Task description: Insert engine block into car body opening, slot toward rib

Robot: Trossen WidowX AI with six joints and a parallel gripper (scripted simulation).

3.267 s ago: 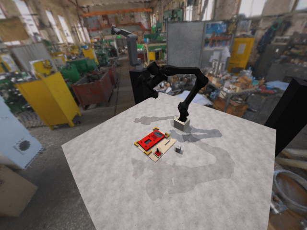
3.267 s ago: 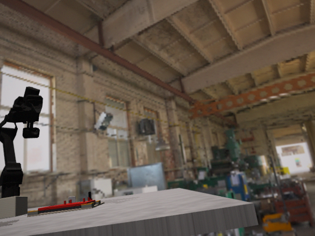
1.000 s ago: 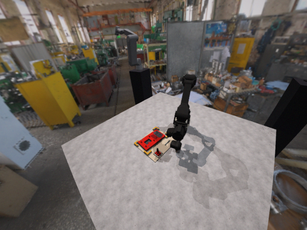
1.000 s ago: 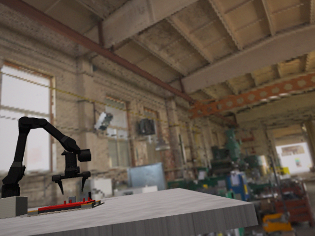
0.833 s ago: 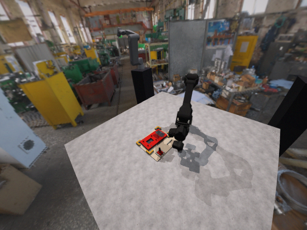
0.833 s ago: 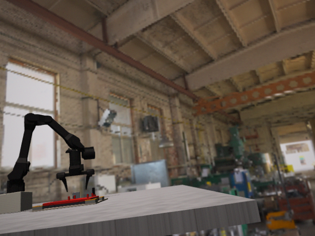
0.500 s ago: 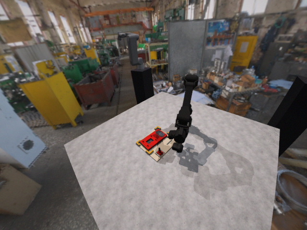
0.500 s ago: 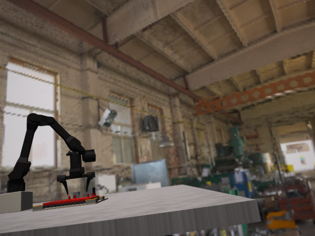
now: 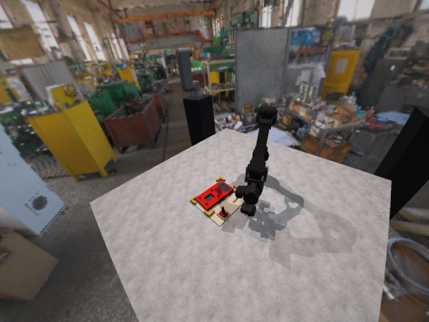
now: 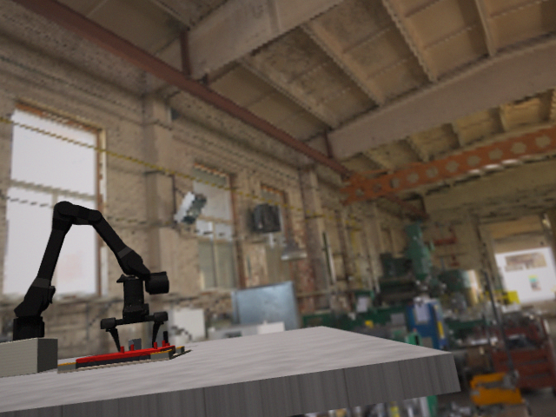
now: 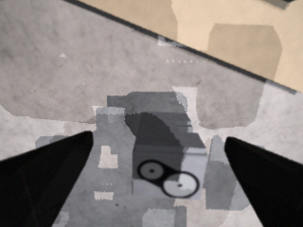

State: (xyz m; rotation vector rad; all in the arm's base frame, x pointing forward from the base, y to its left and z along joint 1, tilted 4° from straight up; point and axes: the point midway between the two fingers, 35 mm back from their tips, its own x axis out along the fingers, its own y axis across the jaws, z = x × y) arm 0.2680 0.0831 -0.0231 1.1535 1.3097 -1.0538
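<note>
The grey engine block [image 11: 166, 158] [image 10: 135, 344] stands on the table off the board, its face with two ringed circles toward the bottom of the wrist view. My gripper [image 11: 158, 140] [image 10: 137, 347] is open and empty, fingers pointing down, one on each side of the block with a gap on both sides. The arm hides the block in the top view. The red car body [image 9: 217, 198] [image 10: 108, 355] lies on the beige board. Its dark opening [image 9: 209, 196] shows no block in it. The slot side and the rib cannot be made out.
Yellow corner brackets [image 9: 209, 212] surround the car body. A small red piece with a black stick [image 9: 223, 212] stands on the board near its front corner. The board's edge [image 11: 237, 64] crosses the upper right of the wrist view. A pale box [image 10: 22, 357] sits at the arm's base.
</note>
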